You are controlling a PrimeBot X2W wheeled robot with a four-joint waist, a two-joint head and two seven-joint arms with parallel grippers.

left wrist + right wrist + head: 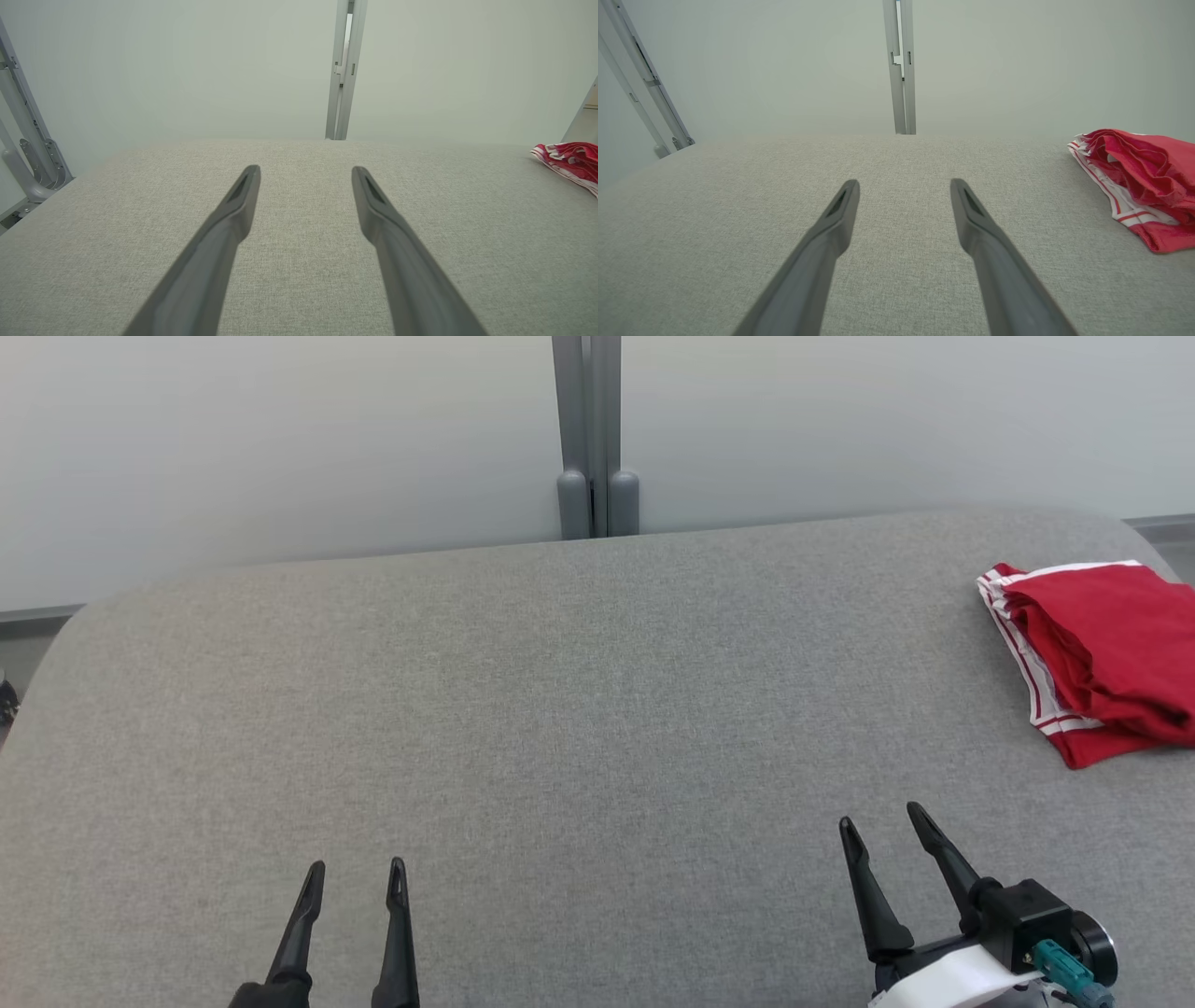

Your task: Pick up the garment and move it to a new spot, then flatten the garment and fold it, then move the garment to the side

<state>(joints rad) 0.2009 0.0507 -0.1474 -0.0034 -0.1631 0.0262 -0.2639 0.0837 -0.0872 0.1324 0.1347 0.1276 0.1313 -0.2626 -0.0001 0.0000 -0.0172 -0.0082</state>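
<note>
The garment is red with white stripes along its edge and lies folded in a bundle at the far right of the grey padded surface. It also appears at the right edge of the left wrist view and at the right of the right wrist view. My left gripper hovers open at the lower left, far from the garment. At the lower right my right gripper is open too, with nothing between its fingers, a short way in front of the garment and to its left.
A pale wall with a grey vertical post stands behind the surface's far edge. Grey metal frame bars show at the left. The surface's rounded corners drop off at the far left and far right.
</note>
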